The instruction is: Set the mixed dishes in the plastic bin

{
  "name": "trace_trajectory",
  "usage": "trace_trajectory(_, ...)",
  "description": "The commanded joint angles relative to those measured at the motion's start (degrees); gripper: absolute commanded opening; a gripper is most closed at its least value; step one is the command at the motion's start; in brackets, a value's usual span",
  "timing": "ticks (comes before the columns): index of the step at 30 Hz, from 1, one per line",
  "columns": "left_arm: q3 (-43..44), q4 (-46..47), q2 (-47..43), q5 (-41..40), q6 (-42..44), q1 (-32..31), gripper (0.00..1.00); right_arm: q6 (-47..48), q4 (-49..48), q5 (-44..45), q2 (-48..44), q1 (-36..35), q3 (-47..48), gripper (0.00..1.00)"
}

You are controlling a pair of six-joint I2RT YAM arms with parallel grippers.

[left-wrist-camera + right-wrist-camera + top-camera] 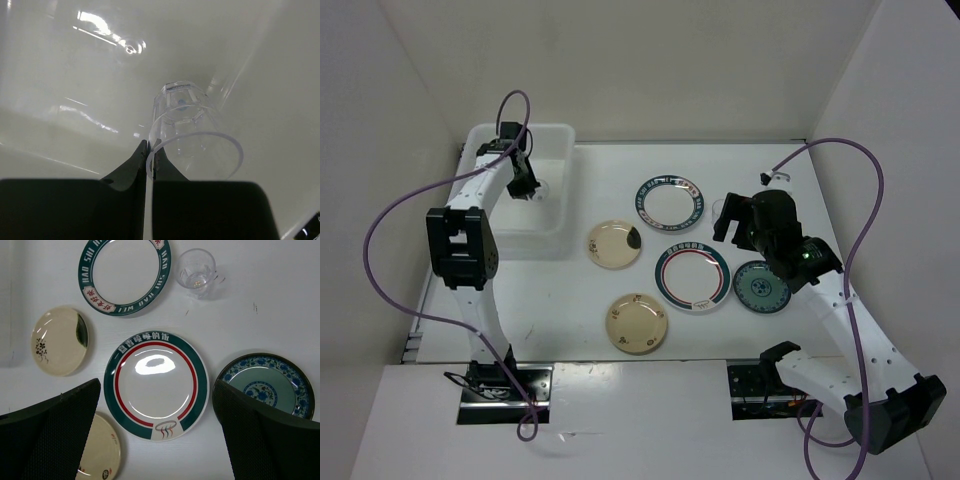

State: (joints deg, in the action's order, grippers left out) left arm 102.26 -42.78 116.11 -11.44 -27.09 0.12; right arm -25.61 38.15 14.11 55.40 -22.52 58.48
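Plastic bin upper left of top view; L gripper down inside it, pinched shut on rim of clear cup. Red-ringed plate on table mid-frame, right under R gripper, jaws spread wide, empty. Teal plate just beside on right; cream plate near bin's right wall, bare gap btwn.

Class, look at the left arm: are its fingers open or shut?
Shut: the left wrist view shows the fingers pinching the clear cup by its rim.

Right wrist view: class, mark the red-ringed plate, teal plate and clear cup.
Red-ringed plate (156, 385), right wrist view, white centre.
Teal plate (260, 390), right wrist view, patterned centre.
Clear cup (196, 269), right wrist view, inside bottom.
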Motion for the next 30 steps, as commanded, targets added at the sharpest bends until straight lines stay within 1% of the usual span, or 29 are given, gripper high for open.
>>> trace_trajectory(1,-1.44,3.23,2.54,2.57,0.11,0.14,0.00,0.91,-0.97,1.10,-0.20,-0.33,-0.29,1.00)
trace_trajectory(4,-1.97,3.85,3.59,3.88,-0.59,0.14,0.03,0.91,-0.97,1.10,-0.20,-0.33,-0.29,1.00)
trace_trajectory(5,-1.97,3.85,3.59,3.88,-1.20,0.14,0.07,0.91,-0.97,1.10,-0.20,-0.33,-0.29,1.00)
trace_trajectory(6,-1.97,3.85,3.59,4.41,-1.21,0.14,0.07,0.91,-0.97,1.62,-0.20,-0.33,-0.29,1.00)
trace_trajectory(10,-1.97,3.85,4.82,4.94,-1.82,0.14,0.15,0.91,-1.50,1.62,-0.20,-0.33,-0.29,1.00)
trace_trajectory(11,-1.97,3.85,4.82,4.94,-1.82,0.14,0.23,0.91,-1.50,1.62,-0.20,-0.33,-0.29,1.00)
trace_trajectory(12,-1.97,3.85,4.82,4.94,-1.82,0.14,0.38,0.91,-1.50,1.62,-0.20,-0.33,-0.29,1.00)
trace_trajectory(13,-1.97,3.85,4.82,4.94,-2.35,0.14,0.44,0.91,-1.50,1.62,-0.20,-0.33,-0.29,1.00)
trace_trajectory(16,0.30,4.38,2.72,4.94,-2.35,0.14,0.67,0.91,-1.50,1.10,-0.20,-0.33,-0.29,1.00)
trace_trajectory(17,1.35,4.38,1.93,4.33,-2.35,0.14,0.72,0.91,-1.50,1.10,0.41,-0.33,-0.29,1.00)
trace_trajectory(20,6.54,3.85,0.52,4.32,-2.35,0.14,0.75,0.91,-1.50,0.57,0.41,-0.33,-0.29,1.00)
trace_trajectory(21,7.77,3.33,-0.88,4.32,-2.35,0.14,0.78,0.91,-1.50,0.57,0.41,-0.33,-0.29,1.00)
trace_trajectory(24,12.61,3.32,-7.98,4.85,-2.97,0.14,0.78,0.91,-2.03,0.04,0.94,-0.33,-0.29,1.00)
trace_trajectory(26,13.14,3.93,-10.90,6.69,-2.97,0.14,0.78,0.91,-2.03,0.04,0.94,-0.33,-0.29,1.00)
trace_trajectory(28,13.67,3.94,-14.84,10.55,-2.97,-0.81,0.76,0.91,-2.03,0.74,0.94,-0.33,-0.29,1.00)
trace_trajectory(29,12.63,3.94,-16.17,13.61,-2.97,-1.95,0.76,0.91,-2.03,1.61,1.46,-0.33,-0.29,1.00)
trace_trajectory(30,9.83,4.55,-18.79,14.94,-2.97,-3.45,0.74,0.39,-1.33,3.02,1.99,-0.33,0.84,1.00)
